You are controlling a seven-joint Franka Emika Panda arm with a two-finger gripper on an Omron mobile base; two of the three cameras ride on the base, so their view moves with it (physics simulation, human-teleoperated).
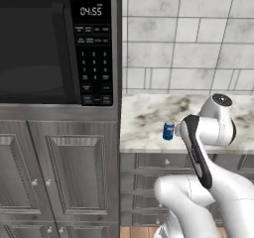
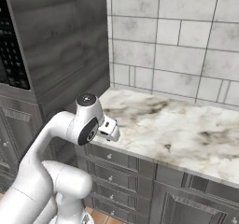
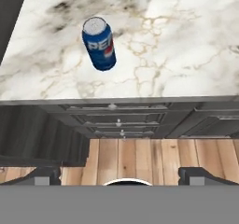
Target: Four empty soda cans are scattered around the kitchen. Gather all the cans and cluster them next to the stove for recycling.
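Blue soda can (image 3: 99,43), one in number, stands upright on the marble counter (image 3: 177,55) near its front edge, fully visible beside the arm's wrist in the left base view. Gripper (image 3: 119,174) hangs released, two fingertips (image 3: 46,175) spread wide over the wood floor (image 3: 140,155), apart from the can. Microwave (image 1: 54,48) is cropped at left.

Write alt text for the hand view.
A blue soda can stands upright on a marble counter near its front edge, above grey drawers and a wood floor. The open pincer hangs short of it, holding nothing.
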